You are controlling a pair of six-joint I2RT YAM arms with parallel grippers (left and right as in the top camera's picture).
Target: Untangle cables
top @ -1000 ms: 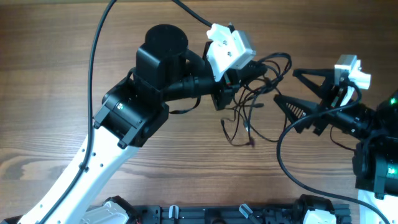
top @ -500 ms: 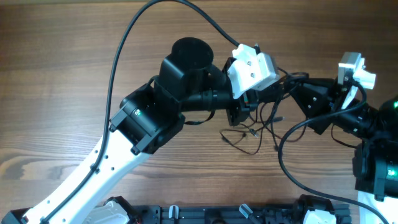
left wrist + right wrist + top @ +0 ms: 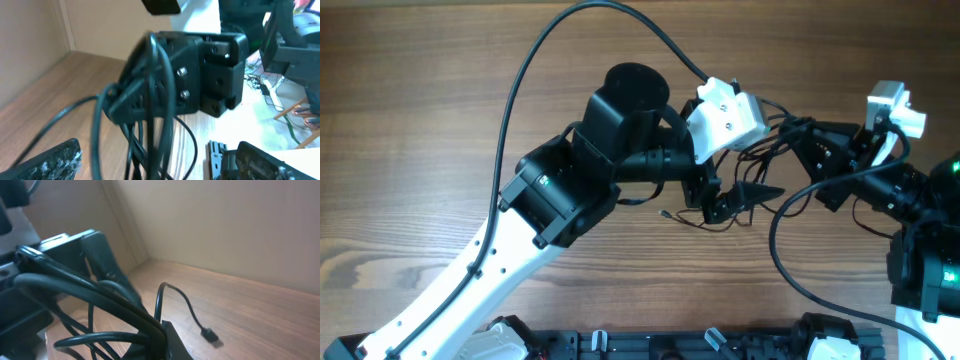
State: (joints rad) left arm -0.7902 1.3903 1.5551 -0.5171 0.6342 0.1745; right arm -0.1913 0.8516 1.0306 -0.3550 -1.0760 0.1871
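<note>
The right gripper (image 3: 804, 138) has its claw pressed together on the cables (image 3: 152, 95), a handful of thin black wires bunched right at its tips. The left wrist camera shows them pinched there, with loops running over the black finger block and several strands dropping below it. The left gripper (image 3: 770, 162) faces it from just beside, claw spread wide apart and holding nothing. Its two fingers (image 3: 52, 159) sit at the lower corners of its own camera's view, with the wires hanging between them. From above, one pointed finger of the left gripper sticks out toward the right arm below the bundle, and the other is hidden under the white wrist camera (image 3: 725, 118). The bundle sits between the two grippers, over the middle-right of the wooden table (image 3: 420, 100). One loose end (image 3: 665, 213) hangs in the air near the left wrist. In the right wrist view another strand arcs out from the grip and ends in a small plug (image 3: 210, 336); I can't tell whether that plug touches the wood
</note>
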